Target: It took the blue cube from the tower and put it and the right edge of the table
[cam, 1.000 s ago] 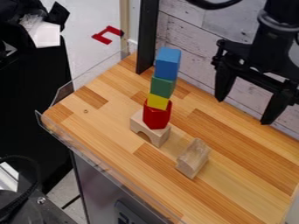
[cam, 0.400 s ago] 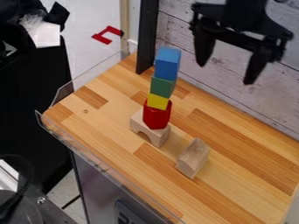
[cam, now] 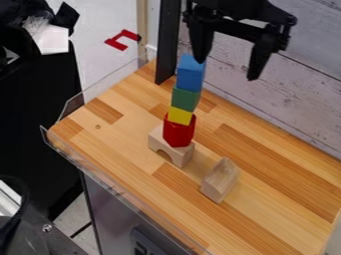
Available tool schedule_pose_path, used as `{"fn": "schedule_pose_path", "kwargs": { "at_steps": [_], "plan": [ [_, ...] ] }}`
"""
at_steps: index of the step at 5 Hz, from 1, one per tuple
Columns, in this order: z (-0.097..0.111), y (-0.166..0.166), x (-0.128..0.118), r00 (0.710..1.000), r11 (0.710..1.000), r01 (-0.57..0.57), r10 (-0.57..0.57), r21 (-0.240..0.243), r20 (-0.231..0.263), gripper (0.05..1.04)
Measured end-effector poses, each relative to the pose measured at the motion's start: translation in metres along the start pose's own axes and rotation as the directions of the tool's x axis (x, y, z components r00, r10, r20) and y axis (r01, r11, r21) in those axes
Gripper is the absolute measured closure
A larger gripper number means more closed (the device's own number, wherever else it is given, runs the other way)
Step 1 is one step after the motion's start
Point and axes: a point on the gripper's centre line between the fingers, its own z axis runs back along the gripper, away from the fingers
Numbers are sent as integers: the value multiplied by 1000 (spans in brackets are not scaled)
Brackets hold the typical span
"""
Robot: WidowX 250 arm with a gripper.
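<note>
Planks of whitish board line the far side of the wooden table, and a dark upright post rises from its far edge, near the top of the tower as I see it. Going up the tower, I count a pale arch block, a red block, a yellow block, a green block and, at the very top, the blue cube. A loose pale block sits on the table near the arch, on the tower's lower right side in my view, and a see-through guard runs along the near edge. With the blue cube perched up there, the post is the tall thing closest to it, on its upper left.

The cube stands upright, one flat face up and a broad side toward me, its upright edges leaning slightly rightward at the top. It looks a little taller than wide from here, so that longer line runs up along the tower.

The black gripper hangs at the upper right of the cube, fingers spread well apart. One fingertip overlaps the cube's top in my line of sight; whether they touch, I can't tell.
</note>
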Motion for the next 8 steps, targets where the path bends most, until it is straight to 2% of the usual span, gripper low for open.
{"fn": "schedule_pose_path", "kwargs": {
  "at_steps": [1, 2, 5, 8],
  "plan": [
    [0, 14, 3, 999, 999, -41, 41, 2, -3, 83],
    [7, 18, 14, 998, 998, -64, 64, -10, 24, 83],
    [-15, 29, 23, 992, 995, -103, 104, 7, -66, 83],
    [-16, 48, 21, 981, 985, -175, 175, 10, -81, 83]
  ]
}}
